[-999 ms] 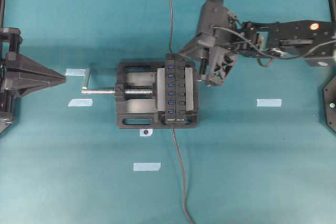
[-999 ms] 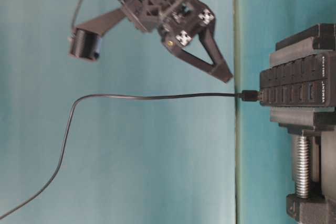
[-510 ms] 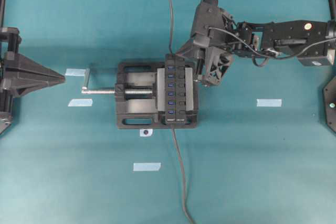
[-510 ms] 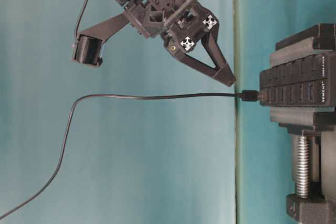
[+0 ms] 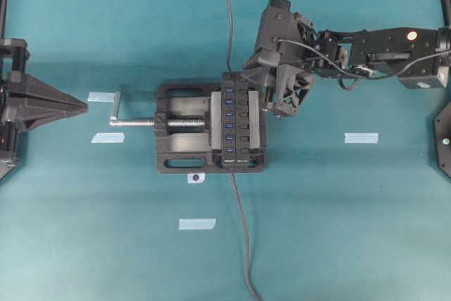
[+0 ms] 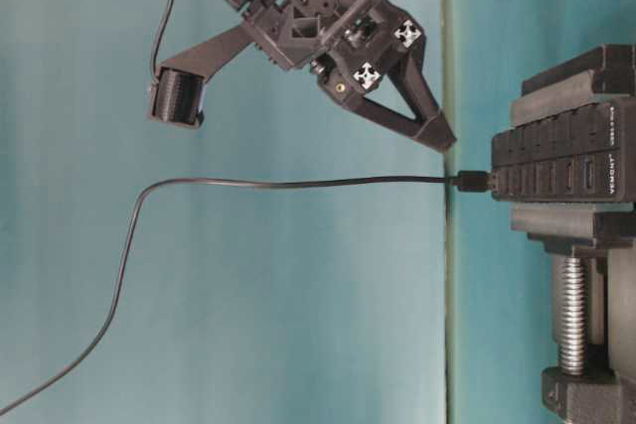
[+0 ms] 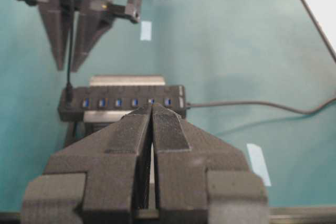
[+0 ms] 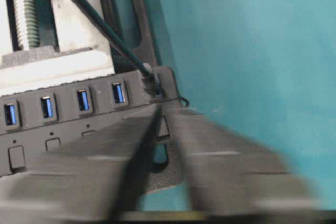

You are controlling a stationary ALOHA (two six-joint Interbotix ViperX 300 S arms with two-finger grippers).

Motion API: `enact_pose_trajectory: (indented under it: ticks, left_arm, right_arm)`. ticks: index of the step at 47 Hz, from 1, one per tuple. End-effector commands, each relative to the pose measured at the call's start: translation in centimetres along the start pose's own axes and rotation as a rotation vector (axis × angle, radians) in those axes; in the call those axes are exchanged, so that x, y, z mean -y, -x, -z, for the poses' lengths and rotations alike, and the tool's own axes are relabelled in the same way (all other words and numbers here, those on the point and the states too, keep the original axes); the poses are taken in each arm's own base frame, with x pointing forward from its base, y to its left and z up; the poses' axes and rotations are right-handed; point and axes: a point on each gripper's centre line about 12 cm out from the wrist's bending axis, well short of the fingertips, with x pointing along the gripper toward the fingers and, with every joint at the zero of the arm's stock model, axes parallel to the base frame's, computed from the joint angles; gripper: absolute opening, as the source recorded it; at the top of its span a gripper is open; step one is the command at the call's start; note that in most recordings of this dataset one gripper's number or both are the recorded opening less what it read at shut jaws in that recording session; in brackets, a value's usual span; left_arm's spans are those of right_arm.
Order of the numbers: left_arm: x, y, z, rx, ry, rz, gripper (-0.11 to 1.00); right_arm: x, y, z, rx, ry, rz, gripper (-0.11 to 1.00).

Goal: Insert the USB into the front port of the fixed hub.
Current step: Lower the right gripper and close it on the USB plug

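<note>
On the left, the black left gripper [image 5: 83, 106] hovers over the teal surface [image 5: 352, 230], well apart from the work, and its two fingers are pressed together with nothing between them. Going right, there is one wide black bench vise [image 5: 176, 147] with one silver screw handle [image 5: 134, 123], and it clamps the one long narrow black USB hub [image 5: 246, 139], which shows a row of seven blue ports. The small black USB plug [image 6: 469, 182] on the long thin black cable [image 6: 298, 183] sits in the last port at the far end of the hub, and from the table-level view it looks pushed in fully, though I cannot check the depth exactly. A second, slightly thicker grey-black cable [image 5: 241, 230] leaves the near end of the hub, so there are two cables. The black right gripper [image 7: 66, 69] hangs just beside that far end; its fingers stand a little apart, they grip nothing, and the thin cable runs past their tips to the plug. I judge that the right gripper has not held the plug yet and the step in hand is the approach. The next move calls for moving the right gripper in to the plug without catching the cable. I also count four pale blue tape strips [image 5: 101, 96] on the surface.
</note>
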Motion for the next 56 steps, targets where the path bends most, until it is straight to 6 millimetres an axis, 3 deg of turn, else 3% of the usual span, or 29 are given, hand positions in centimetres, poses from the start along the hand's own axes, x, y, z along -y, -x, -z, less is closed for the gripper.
enact_pose_trajectory:
  ticks: [1,5,7,14,26,56]
  left_arm:
    - [0.0,-0.1,-0.6,0.015,-0.003,0.001,0.0]
    - [0.0,-0.1,-0.6,0.014,-0.003,0.001,0.0]
    - [0.0,-0.1,-0.4,0.011,-0.003,0.001,0.0]
    - [0.0,-0.1,-0.6,0.014,-0.002,0.001,0.0]
    - [0.0,-0.1,-0.6,0.014,-0.002,0.001,0.0]
    - [0.0,-0.1,-0.6,0.014,-0.002,0.001,0.0]
  right_arm:
    - [-0.1,0.4,-1.6,0.045,0.01,-0.001,0.59]
    - [-0.1,0.3,-1.8,0.048,0.01,-0.001,0.79]
    - [-0.1,0.2,-1.8,0.046,0.01,-0.001,0.82]
    - [-0.2,-0.4,-2.1,0.048,0.016,-0.003,0.76]
    - [-0.4,-1.4,-2.3,0.039,0.021,-0.007,0.75]
    - [-0.5,-1.5,-2.4,0.039,0.021,-0.009,0.66]
